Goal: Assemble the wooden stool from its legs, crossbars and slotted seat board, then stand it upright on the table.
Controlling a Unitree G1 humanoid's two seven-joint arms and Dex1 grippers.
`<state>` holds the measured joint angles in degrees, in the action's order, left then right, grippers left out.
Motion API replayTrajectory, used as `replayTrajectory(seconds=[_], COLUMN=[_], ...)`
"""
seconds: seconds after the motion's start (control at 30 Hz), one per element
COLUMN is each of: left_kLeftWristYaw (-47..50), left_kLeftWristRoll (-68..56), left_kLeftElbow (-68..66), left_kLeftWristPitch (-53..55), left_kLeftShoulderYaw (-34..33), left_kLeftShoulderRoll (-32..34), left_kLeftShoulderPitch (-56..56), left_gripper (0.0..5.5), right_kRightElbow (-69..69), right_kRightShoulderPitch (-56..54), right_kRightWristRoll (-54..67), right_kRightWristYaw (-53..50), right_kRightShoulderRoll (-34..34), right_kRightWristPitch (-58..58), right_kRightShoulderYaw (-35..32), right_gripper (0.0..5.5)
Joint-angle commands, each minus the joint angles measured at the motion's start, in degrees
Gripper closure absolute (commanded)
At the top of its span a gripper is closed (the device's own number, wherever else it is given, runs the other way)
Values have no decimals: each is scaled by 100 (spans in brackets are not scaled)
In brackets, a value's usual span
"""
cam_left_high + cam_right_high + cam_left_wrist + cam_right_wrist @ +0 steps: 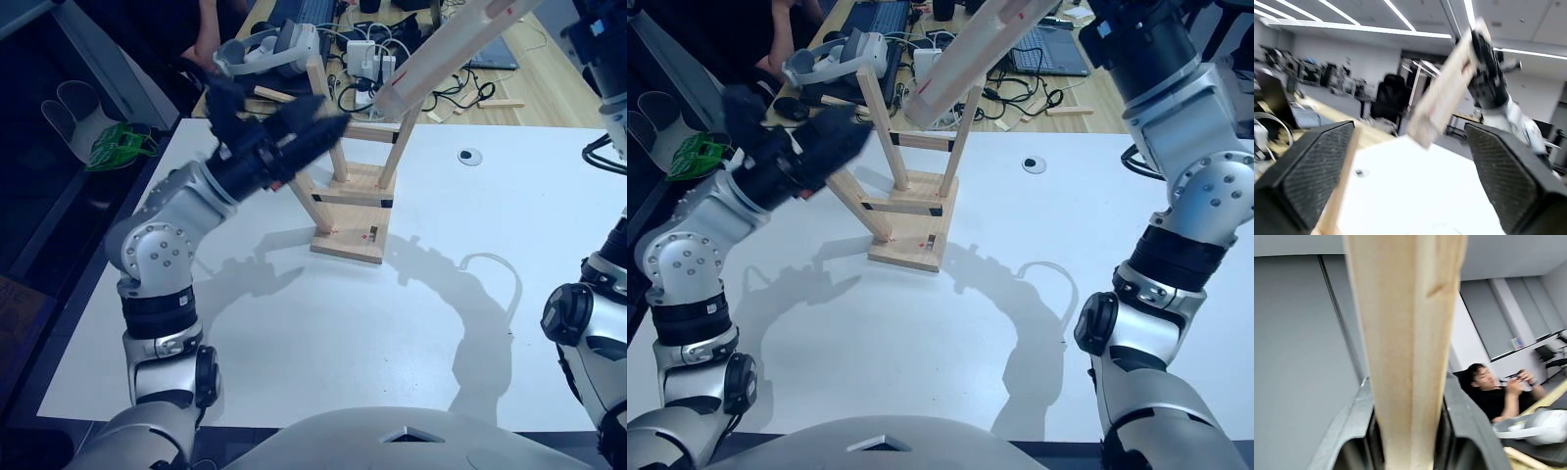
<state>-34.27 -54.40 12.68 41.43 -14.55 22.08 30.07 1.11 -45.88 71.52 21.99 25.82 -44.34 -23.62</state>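
Observation:
The part-built stool rests upside down on the white table [294, 343], its seat board [348, 245] flat on the surface. Legs [402, 142] and dark-ended crossbars [353, 196] rise from the board. My left gripper [284, 117] hovers open at the stool's left leg [857, 201]. In the left wrist view a strip of that leg [1347, 196] lies beside one of its pads [1317, 166]. High over the stool, a loose wooden leg [970, 59] slants down toward it. My right gripper [1410, 440] is shut on this leg [1410, 347].
Behind the white table, a wooden desk holds a white headset [269, 49], a power strip with cables [367, 59], a laptop [877, 15] and loose wood pieces [500, 103]. A cable grommet [470, 156] sits at the table's back right. A green object [122, 145] lies off the left edge.

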Motion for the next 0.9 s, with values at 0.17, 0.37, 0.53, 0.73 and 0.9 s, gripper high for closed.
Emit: replayTrajectory(seconds=[0.17, 0.37, 0.53, 0.73, 0.9], left_kLeftWristYaw=[1530, 2402, 2342, 1069, 833], left_kLeftWristRoll=[2006, 4304, 5274, 5450, 5544], left_kLeftElbow=[-1621, -2888, -2426, -942, -454], left_kLeftWristPitch=[-1976, -2911, -2340, -761, -208], left_kLeftShoulderYaw=[-229, 476, 1355, 2731, 2983], left_kLeftShoulderRoll=[-216, 195, 236, 442, 454], left_kLeftShoulderPitch=[855, -196, -918, -1538, -1608], left_gripper=[85, 85, 85, 85, 85], right_kRightElbow=[276, 255, 93, -26, 104], right_kRightShoulderPitch=[974, 1741, 1845, 1899, 1952], right_kRightWristRoll=[-1550, -2029, -2243, -2407, -2381], right_kRightWristYaw=[168, 13, -156, -288, -320], right_kRightShoulderRoll=[-262, -578, -699, -882, -1049], right_kRightWristPitch=[578, 794, 952, 1049, 983], right_kRightShoulderYaw=[886, 889, 729, 630, 663], right_gripper=[449, 449, 449, 449, 449])
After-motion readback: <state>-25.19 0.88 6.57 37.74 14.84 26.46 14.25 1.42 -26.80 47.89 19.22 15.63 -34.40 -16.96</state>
